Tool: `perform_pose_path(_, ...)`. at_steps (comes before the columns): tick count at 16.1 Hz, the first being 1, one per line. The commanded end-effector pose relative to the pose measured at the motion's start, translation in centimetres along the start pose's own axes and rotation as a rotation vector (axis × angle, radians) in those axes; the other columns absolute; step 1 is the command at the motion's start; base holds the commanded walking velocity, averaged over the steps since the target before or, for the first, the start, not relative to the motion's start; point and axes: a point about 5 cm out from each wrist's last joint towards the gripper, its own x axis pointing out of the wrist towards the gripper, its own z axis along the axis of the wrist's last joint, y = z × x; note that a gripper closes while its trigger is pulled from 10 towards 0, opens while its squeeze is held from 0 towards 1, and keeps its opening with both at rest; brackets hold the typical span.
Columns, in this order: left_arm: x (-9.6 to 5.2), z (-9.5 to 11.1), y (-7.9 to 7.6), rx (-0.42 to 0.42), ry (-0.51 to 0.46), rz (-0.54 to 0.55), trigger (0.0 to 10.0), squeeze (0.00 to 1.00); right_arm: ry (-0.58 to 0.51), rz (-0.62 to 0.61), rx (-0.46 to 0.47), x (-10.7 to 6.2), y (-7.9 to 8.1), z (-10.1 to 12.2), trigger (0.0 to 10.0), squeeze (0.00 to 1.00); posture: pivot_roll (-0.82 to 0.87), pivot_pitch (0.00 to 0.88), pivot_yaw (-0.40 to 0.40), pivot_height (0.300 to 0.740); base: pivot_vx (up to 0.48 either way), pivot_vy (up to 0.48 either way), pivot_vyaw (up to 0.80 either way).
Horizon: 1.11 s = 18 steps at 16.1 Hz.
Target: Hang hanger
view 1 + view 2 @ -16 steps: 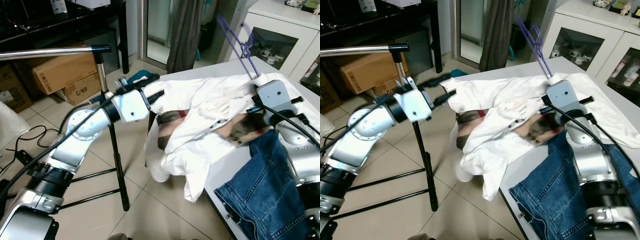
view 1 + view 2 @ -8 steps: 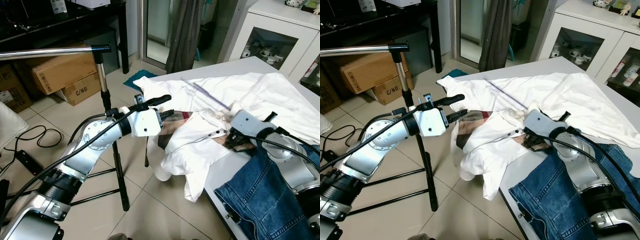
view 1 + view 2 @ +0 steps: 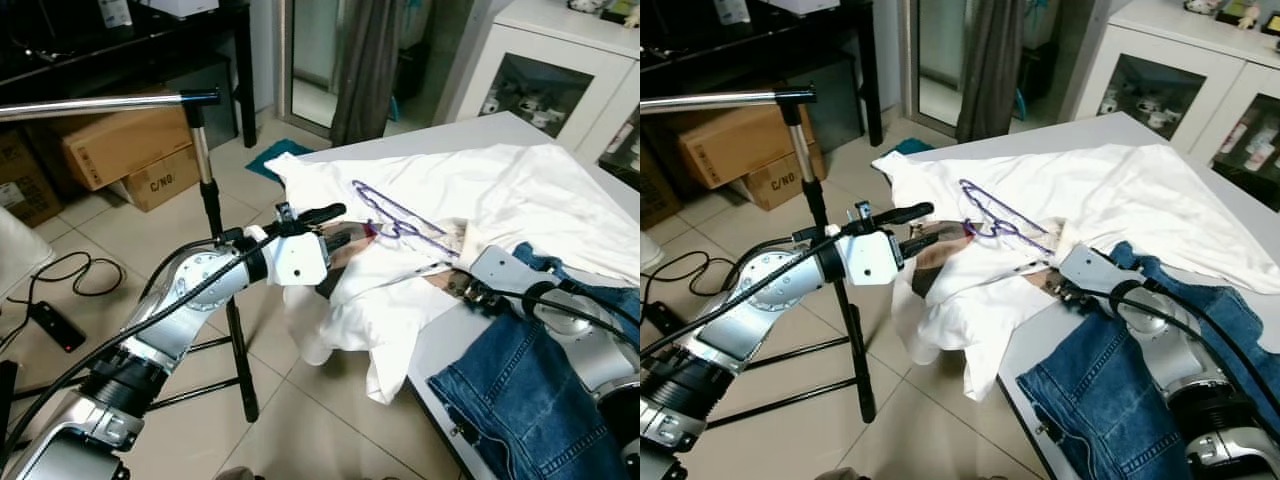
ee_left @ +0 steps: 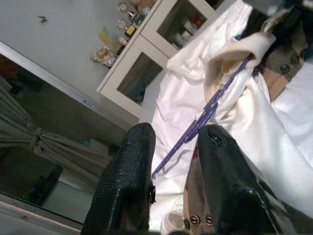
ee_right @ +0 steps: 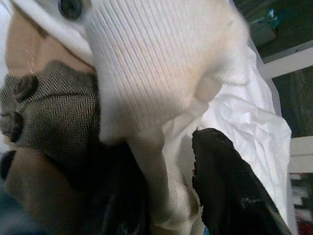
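One purple hanger (image 3: 398,214) is lying flat on the white shirt (image 3: 470,190) heaped on the table (image 3: 452,340). Left gripper (image 3: 335,222) is hovering at the shirt's edge, fingers spread, touching nothing. Right gripper (image 5: 161,196) is pressing into the garment's collar, white fabric sitting between its fingers. Jeans (image 3: 520,390) are lying beside it.

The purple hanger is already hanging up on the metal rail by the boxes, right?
Not quite. The purple hanger is purple, but it is not on the metal rail. It lies on the white shirt on the table, as the left eye view shows. The rail by the boxes holds nothing.
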Motion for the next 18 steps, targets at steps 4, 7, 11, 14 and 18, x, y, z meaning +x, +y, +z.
perform_pose_path(4, -1.3, -2.4, -0.4, 0.032, 0.104, -0.035, 10.0, 0.00, -0.063, 0.008, -0.016, -0.4, -0.3, 0.4, 6.8, 0.05, 0.05, 0.013, -0.053, 0.740, 0.000, 0.000, 0.00)
perform_pose_path(7, -1.4, -2.4, -0.4, 0.026, 0.108, -0.021, 10.0, 0.00, -0.101, 0.032, -0.021, -0.5, -0.3, 0.8, 10.0, 0.00, 0.05, 0.012, -0.056, 0.740, 0.000, 0.000, 0.00)
perform_pose_path(11, -1.7, -2.7, -0.8, 0.022, 0.116, -0.023, 10.0, 0.00, -0.153, 0.073, 0.022, -1.8, -1.3, 0.7, 10.0, 1.00, 0.05, 0.012, -0.056, 0.740, 0.000, 0.000, 0.00)
perform_pose_path(14, -1.5, -2.9, -1.0, 0.022, 0.120, -0.027, 10.0, 0.00, -0.216, 0.186, 0.057, -3.1, -1.0, 1.1, 10.0, 0.56, 0.04, 0.013, -0.050, 0.740, 0.000, 0.000, 0.00)
perform_pose_path(18, -1.4, -3.1, -1.6, -0.025, 0.110, 0.015, 10.0, 0.00, -0.403, 0.162, 0.085, -3.9, -1.9, 4.1, 10.0, 0.00, 0.04, 0.016, -0.050, 0.740, 0.000, 0.000, 0.00)
